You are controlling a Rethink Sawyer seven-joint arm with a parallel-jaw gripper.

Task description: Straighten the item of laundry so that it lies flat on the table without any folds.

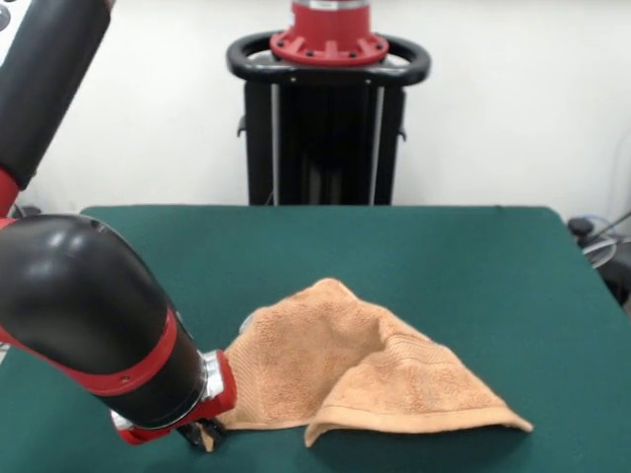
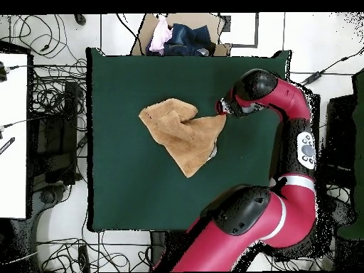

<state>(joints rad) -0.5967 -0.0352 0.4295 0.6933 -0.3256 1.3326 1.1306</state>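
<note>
Towel (image 1: 340, 370) lies crumpled near mid table (image 1: 444, 256), w/ one big flap folded over itself and a raised ridge running across the top; outline is roughly triangular from overhead (image 2: 181, 131), not square. Gripper (image 1: 200, 434) sits at towel's corner, low to the cloth, touching that edge; overhead puts it at the pointed corner nearest the arm's wrist (image 2: 226, 110). Fingers mostly hidden under the wrist, but they're closed, pinching the corner. Progress, as I judge it: early to mid. Nothing reads flat yet; at least one fold, prob. two layers, remains. Left to do: pull this corner outward away from towel's centre, then spread the other corners. Cardboard box w/ clothes (image 2: 181, 37) sits just beyond table's far edge from the towel, not involved.
</note>
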